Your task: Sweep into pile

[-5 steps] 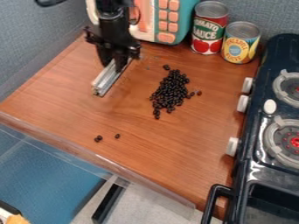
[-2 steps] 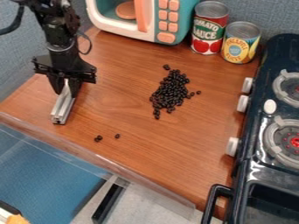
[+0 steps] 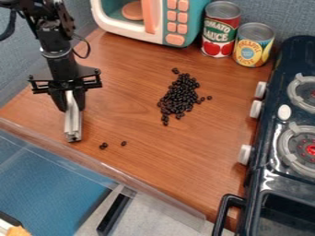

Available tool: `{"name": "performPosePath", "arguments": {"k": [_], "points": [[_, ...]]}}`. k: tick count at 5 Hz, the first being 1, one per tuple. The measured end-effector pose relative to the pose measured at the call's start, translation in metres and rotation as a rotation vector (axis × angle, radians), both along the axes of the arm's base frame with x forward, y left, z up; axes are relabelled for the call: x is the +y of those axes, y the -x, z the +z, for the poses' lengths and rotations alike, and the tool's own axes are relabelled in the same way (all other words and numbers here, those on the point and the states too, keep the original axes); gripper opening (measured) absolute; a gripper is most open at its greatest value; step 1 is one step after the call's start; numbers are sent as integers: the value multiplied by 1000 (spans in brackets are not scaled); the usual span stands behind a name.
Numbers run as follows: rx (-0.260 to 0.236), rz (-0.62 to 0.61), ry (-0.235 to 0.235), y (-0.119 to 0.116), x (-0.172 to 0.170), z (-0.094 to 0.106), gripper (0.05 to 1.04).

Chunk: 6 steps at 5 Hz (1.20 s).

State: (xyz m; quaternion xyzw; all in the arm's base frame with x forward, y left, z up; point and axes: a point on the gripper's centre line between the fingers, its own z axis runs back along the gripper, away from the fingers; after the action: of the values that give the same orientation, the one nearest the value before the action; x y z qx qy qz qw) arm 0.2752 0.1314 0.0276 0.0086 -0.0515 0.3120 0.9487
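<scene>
the fingers (image 3: 60,100) are clamped on a silvery bar (image 3: 73,120) reaching down from between them, well apart from the black bean pile (image 3: 179,96)

Upper end of metal bar (image 3: 73,124) hidden in gripper (image 3: 73,99). Microwave (image 3: 175,20) up-right of it cropped by top edge; stove (image 3: 261,184) well right, cropped too.

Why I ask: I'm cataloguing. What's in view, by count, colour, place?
beans: many, black, mostly mid table
bar: 1, silver, in pincer
table: 1, brown, centre
cans: 2, red, yellow, back right
microwave: 1, teal, back
stove: 1, black, right
guard: 1, clear, table front
walls: 2, grey, left, back
surface: 1, blue, lower left
rail: 1, black, bottom
floor: 1, grey, bottom
thing: 1, orange, lower left
arm: 1, black, upper left
pincer: 1, black, left
</scene>
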Motion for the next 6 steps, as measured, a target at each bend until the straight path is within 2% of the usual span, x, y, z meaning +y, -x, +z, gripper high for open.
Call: {"name": "performPosePath", "arguments": {"k": [1,3,5,6], "points": [[2,46,40,0,-9,-2,336],[27,28,74,7,-30,-2,336],[53,33,89,11,-45,-4,336],[58,70,93,3,-47,-4,336]]}}
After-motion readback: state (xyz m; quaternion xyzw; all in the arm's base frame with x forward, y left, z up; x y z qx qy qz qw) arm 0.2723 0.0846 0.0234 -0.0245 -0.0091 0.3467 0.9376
